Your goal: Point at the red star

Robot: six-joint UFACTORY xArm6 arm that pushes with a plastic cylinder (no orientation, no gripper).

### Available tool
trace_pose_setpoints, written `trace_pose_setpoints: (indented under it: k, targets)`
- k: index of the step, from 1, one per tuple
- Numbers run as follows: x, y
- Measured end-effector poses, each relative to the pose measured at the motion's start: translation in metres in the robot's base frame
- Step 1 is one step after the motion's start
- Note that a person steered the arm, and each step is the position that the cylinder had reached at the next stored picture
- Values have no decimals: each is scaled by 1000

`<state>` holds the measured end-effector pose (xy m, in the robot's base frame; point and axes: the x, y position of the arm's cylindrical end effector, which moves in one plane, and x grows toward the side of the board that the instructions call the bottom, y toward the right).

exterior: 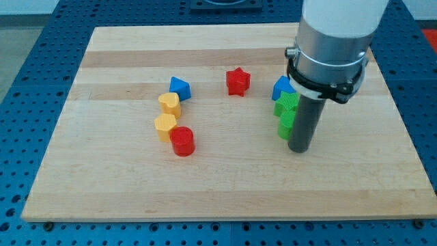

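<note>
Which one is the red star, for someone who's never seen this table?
Start at the wooden board and look a little above its middle, towards the view's top. The red star sits there alone, between the blue block on its left and the blue and green cluster by my tip on its right. The only other red piece, a red cylinder, is round and lower left.

On the worktop (225, 184), the star (237, 81) lay between the view's left and right block clusters.
</note>
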<state>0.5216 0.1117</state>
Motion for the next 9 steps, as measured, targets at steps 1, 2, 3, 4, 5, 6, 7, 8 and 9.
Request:
trace_pose_setpoints:
  k: [1,2,3,4,5,6,7,8,9]
  targets:
    - [36,-30]
    - [61,-80]
    - [67,-125]
    - [55,-126]
    - [22,-126]
    - [-18,-126]
    - [-60,-126]
    - [-98,-126]
    - [-126,-118]
